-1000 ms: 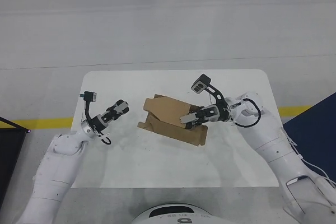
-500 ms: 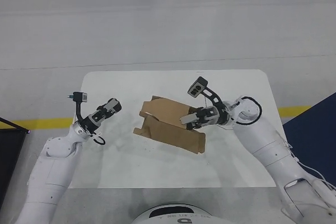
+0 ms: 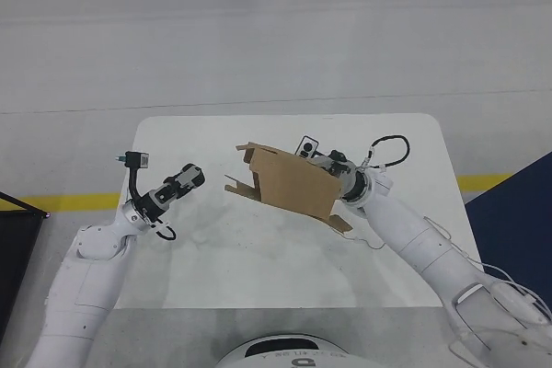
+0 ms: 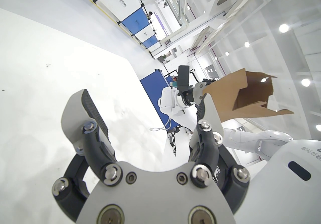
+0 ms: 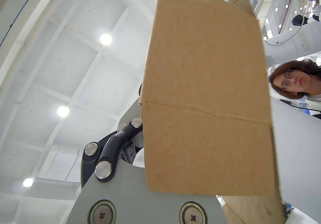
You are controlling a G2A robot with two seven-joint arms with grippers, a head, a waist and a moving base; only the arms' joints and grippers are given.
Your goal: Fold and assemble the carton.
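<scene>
One brown cardboard carton (image 3: 290, 179) (image 4: 250, 94) (image 5: 208, 99), partly opened into a sleeve, is held up over the far middle of the one white table (image 3: 258, 267). It is tilted, with its long axis running across the table. The end toward the robot's left is open, its flaps (image 3: 241, 189) unfolded and splayed outward. One more flap (image 3: 339, 221) hangs loose at the opposite end, on the near side. The right gripper (image 3: 331, 172) (image 4: 198, 92) is clamped on the carton at that right-hand end. In the right wrist view a flat carton panel with one crease across it lies directly against the gripper body. The left gripper (image 3: 191, 175) (image 4: 145, 99) is well apart from the carton, over the left part of the table, and points toward the open end. Its two ribbed fingers (image 4: 85, 104) are spread wide with nothing between them. Count: one carton, two grippers, one table. Beyond the table, one yellow floor stripe (image 3: 64, 201) runs off the left side.
</scene>
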